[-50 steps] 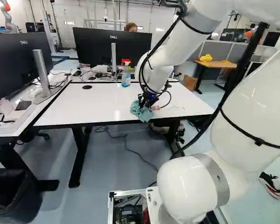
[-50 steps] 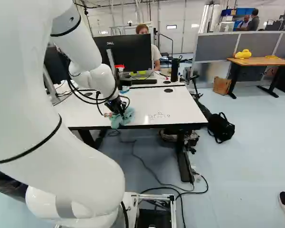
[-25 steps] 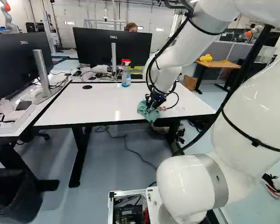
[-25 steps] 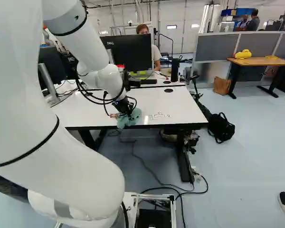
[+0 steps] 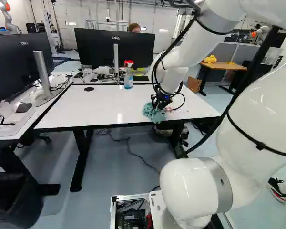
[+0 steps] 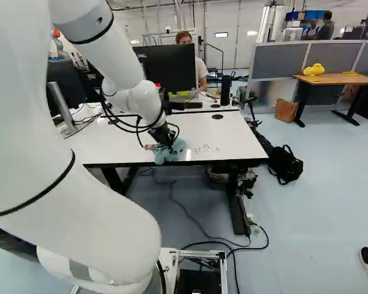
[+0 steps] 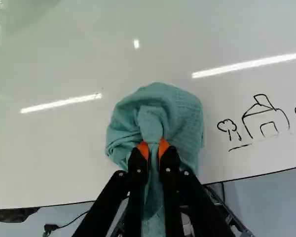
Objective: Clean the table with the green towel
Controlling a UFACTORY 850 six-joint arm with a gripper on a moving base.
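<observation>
The green towel (image 7: 185,118) looks soft and light from where I'm standing, with a waffled weave, so I'd expect it to crumple easily and come to no harm from pressing. The gripper (image 7: 153,147) has its two fingers nearly together, orange pads (image 7: 143,148) pinching a gathered fold from both sides. That bunched middle seems the right place to hold it, leaving the loose cloth to spread as a wiping pad; take it by a thin corner and I'd guess it would trail and wipe poorly. It sits on the white table (image 5: 105,106), near the close edge, just right of centre in the left base view and left of centre in the right base view. The tabletop looks smooth and glossy, so cloth should glide, though it could ruck up or slip over that edge. A black line drawing (image 7: 266,118), a little house with trees, is there beside the towel, waiting to be wiped. At the back edge stands a spray bottle (image 5: 128,77), with a monitor (image 5: 95,47) behind; over at the right of the right base view a black bag (image 6: 286,164) lies on the blue-grey floor (image 6: 325,214).
</observation>
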